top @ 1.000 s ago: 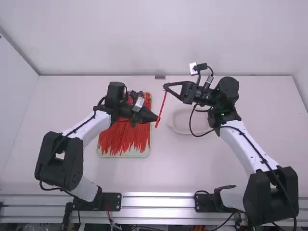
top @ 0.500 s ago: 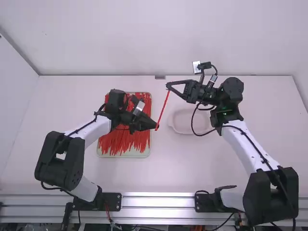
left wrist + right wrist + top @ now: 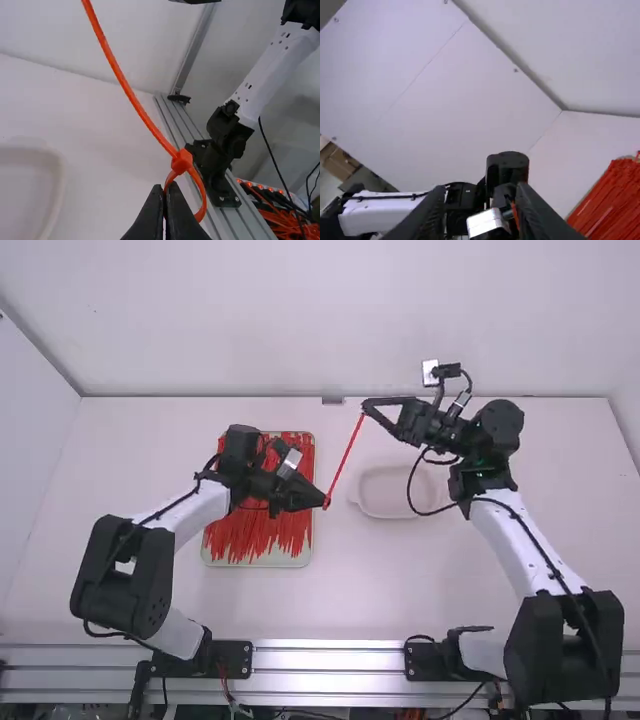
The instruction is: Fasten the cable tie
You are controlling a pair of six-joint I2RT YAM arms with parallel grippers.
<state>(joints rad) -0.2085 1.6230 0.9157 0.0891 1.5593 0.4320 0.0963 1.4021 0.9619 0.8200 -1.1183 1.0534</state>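
A red cable tie [image 3: 344, 460] hangs taut in the air between my two grippers, above the table beside the tray. My left gripper [image 3: 318, 498] is shut on the tie's small loop just below its head [image 3: 182, 162], its fingers [image 3: 155, 210] pressed together. From the head the strap [image 3: 125, 85] runs straight up and away to my right gripper [image 3: 364, 405], which is opening at the tail end, higher and farther back. The right wrist view looks back along the tie at the left arm's gripper [image 3: 506, 172].
A flat tray [image 3: 255, 562] heaped with several loose red ties [image 3: 250, 530] lies under the left arm. A white shallow dish [image 3: 385, 492] sits to its right, below the right gripper. The aluminium rail [image 3: 185, 135] with the arm bases runs along the table's front edge.
My right gripper has drawn back to the right and upward with the tail, so the strap between the grippers is longer and leans more. The left gripper dropped slightly.
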